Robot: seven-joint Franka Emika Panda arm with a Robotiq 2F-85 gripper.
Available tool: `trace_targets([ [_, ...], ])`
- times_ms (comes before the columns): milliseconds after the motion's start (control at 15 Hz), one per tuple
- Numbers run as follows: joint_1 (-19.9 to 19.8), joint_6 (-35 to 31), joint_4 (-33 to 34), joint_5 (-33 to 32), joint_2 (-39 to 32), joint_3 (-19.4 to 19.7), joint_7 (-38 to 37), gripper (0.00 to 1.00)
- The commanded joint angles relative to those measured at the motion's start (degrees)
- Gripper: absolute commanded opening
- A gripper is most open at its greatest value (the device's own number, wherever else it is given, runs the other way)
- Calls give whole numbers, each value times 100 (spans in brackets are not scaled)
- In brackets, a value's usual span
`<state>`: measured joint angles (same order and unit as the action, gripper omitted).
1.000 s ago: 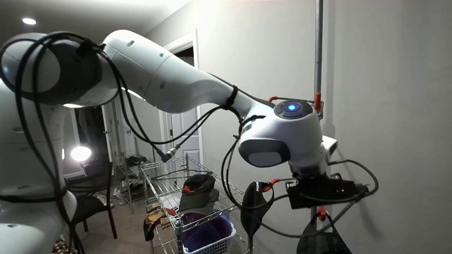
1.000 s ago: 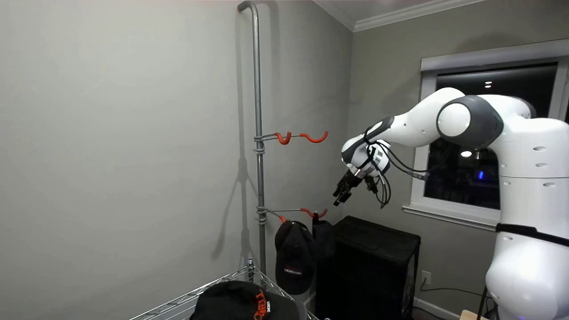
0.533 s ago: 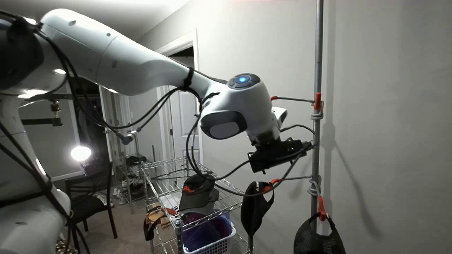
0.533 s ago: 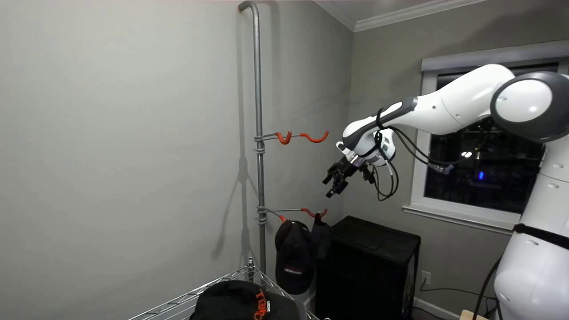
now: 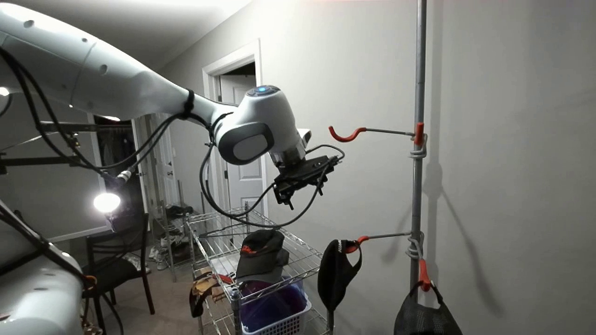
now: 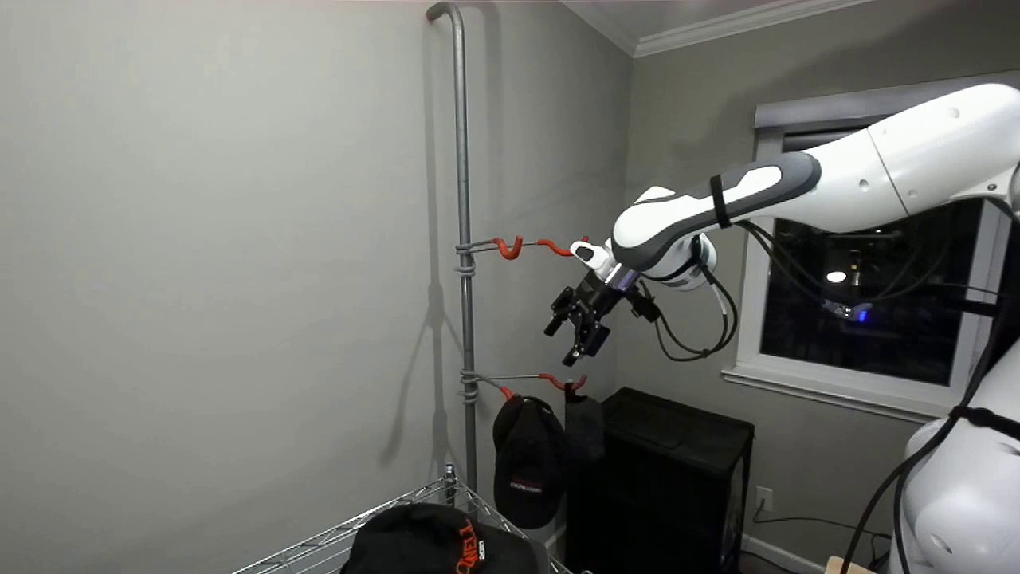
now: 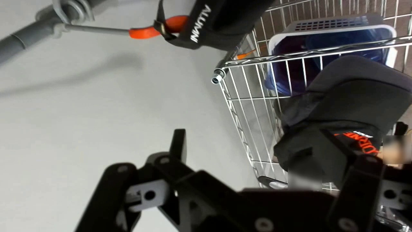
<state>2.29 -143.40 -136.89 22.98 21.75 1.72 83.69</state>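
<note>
Wrist view: see the tool (image 7: 257, 141) with jaws spread wide, holding nothing and touching nothing. At its two o'clock, find a dark cap (image 7: 354, 103) lying on the wire rack (image 7: 238, 130), partly behind one fingertip; can make out orange lettering there, though not in full. Near its twelve o'clock, find a black hanging cap (image 7: 222, 29) on an orange hook (image 7: 141, 33); can read "ALUMNI" in white. In both exterior views, find the dark cap (image 5: 260, 258) at the tool's seven o'clock, below and apart. In an exterior view, cannot read small pale writing on the nearer hanging cap (image 6: 527, 454).
</note>
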Motion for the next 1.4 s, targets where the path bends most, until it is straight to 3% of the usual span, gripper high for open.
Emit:
trace_targets([
  [0,357,113,-105,-718,67,-266,-669,100],
  [200,535,74,63,-1398,-213,-611,-1435,100],
  [467,432,-192,244,-2929,-581,-1364,-3276,100],
  [533,94,-168,343,-3163,-667,-1824,-3754,100],
  [600,21,-109,451,-3462,-765,-2025,-4244,100],
  [733,41,185,747,-3937,-1027,-2352,-5124,100],
  [800,463,428,915,-4059,-1203,-2100,-5422,100],
  [1067,1010,1170,1617,-3657,-1944,-2032,-5619,100],
  [1333,1247,1349,2177,-3113,-2624,-2000,-5248,100],
])
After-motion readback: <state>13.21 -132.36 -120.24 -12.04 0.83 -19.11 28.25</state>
